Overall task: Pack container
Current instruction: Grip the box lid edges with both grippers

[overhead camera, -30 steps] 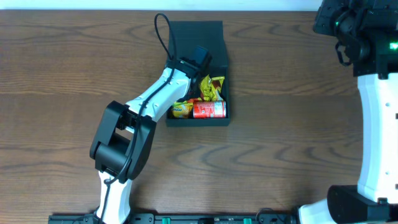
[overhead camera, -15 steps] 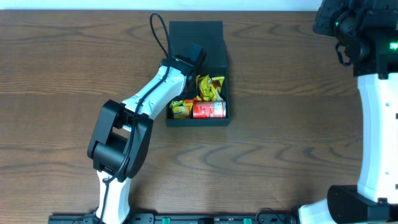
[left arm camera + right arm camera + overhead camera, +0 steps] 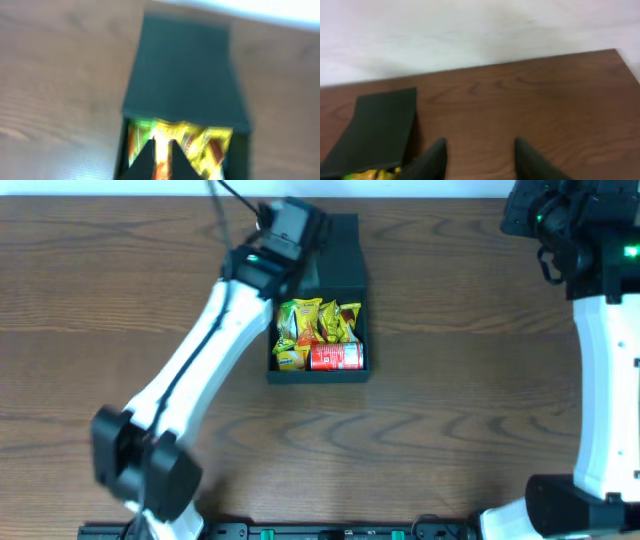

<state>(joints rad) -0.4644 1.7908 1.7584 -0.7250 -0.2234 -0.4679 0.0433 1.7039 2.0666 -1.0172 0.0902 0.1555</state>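
The container (image 3: 362, 280) is a dark square box near the table's far middle, with its flap lid (image 3: 335, 240) lying open behind it. Inside lie yellow snack packets (image 3: 315, 325) and a red can (image 3: 336, 357). My left gripper (image 3: 296, 228) is raised above the lid's left side. In the left wrist view its fingers (image 3: 162, 152) are shut and empty, above the packets (image 3: 205, 142) and the lid (image 3: 185, 70). My right gripper (image 3: 548, 220) is high at the far right, open and empty (image 3: 480, 152), with the lid (image 3: 380, 125) to its left.
The brown wooden table (image 3: 470, 420) ends at a pale wall (image 3: 470, 30) just behind the box. The right arm's white body (image 3: 605, 380) stands along the right side. The left arm (image 3: 190, 370) stretches diagonally from the front left.
My left gripper has lifted out of the box and drawn back toward the far edge over the lid. The snack packets it covered now show. The right arm has not moved.
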